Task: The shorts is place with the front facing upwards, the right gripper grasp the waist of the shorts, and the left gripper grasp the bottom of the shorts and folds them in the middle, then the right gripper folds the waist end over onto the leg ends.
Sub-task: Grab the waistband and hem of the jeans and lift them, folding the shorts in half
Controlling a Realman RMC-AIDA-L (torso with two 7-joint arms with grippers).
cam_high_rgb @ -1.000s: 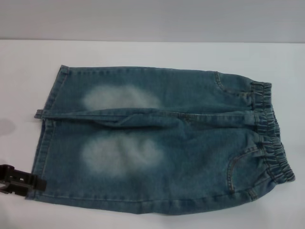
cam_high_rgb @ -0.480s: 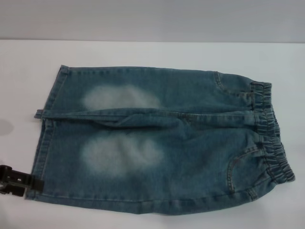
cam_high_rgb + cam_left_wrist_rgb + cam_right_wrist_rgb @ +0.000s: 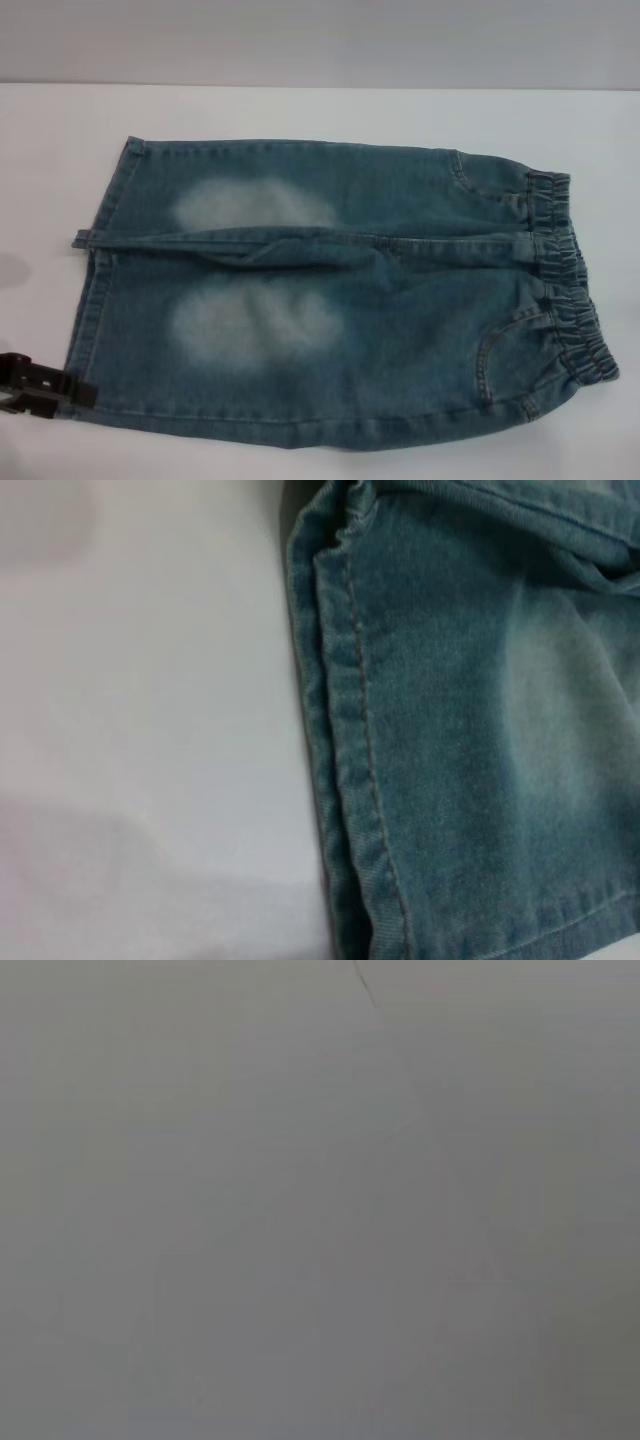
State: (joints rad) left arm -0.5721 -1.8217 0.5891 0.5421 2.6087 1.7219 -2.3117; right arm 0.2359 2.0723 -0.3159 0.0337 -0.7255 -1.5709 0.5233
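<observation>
The shorts [image 3: 330, 295] lie flat and unfolded on the table [image 3: 300, 110], so both folds are left. The left gripper [image 3: 40, 385] sits just beside the near corner of the bottom [image 3: 95, 300]; I cannot tell whether it is apart or together. The right gripper is out of view.

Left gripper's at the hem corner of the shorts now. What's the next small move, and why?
Probably close the left gripper on the near hem corner of the shorts. Its tips reach the bottom edge, and the denim still lies flat, unlifted. The right gripper isn't in view, so the waist looks ungrasped.
</observation>
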